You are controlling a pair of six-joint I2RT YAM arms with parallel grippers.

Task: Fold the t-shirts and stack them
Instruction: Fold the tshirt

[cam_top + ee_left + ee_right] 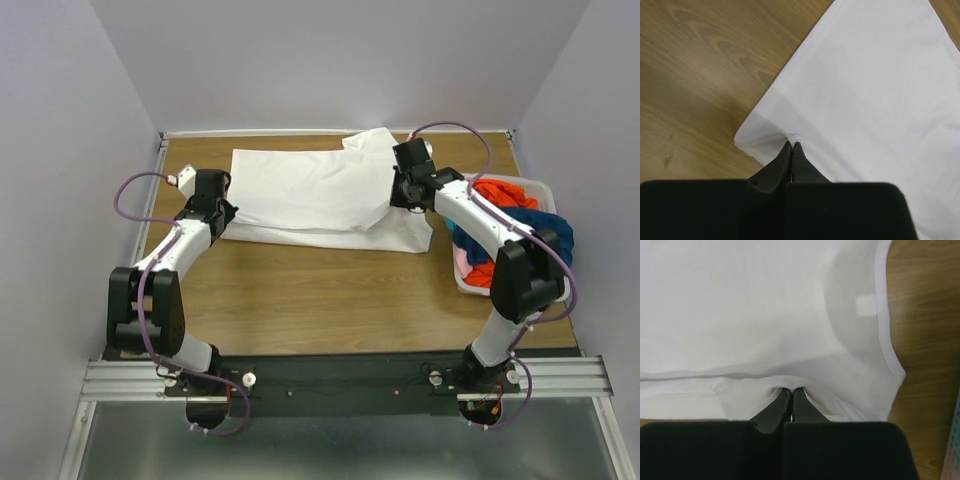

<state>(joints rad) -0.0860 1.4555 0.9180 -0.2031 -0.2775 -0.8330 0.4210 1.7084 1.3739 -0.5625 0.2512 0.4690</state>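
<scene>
Pinching white t-shirt (320, 195) w/ both grippers. On its left edge, left gripper (791, 145) has fingers closed to a sliver, cloth bunched between the tips, near a corner lying on the table (320, 290). At the right end, right gripper (791, 390) is the same: tips together on a fold of cloth, just beside the neck opening (883, 315). Label patch shows thru the fabric inside the collar. Shirt lies spread across far half of table btwn the two arms, upper layer over a lower one along the near edge, sleeve flopped at far right. Orange shirt (500, 192), dark blue shirt (555, 235) and pink shirt (462, 258) are heaped in white bin (545, 187) at table's right edge, beside right arm.
</scene>
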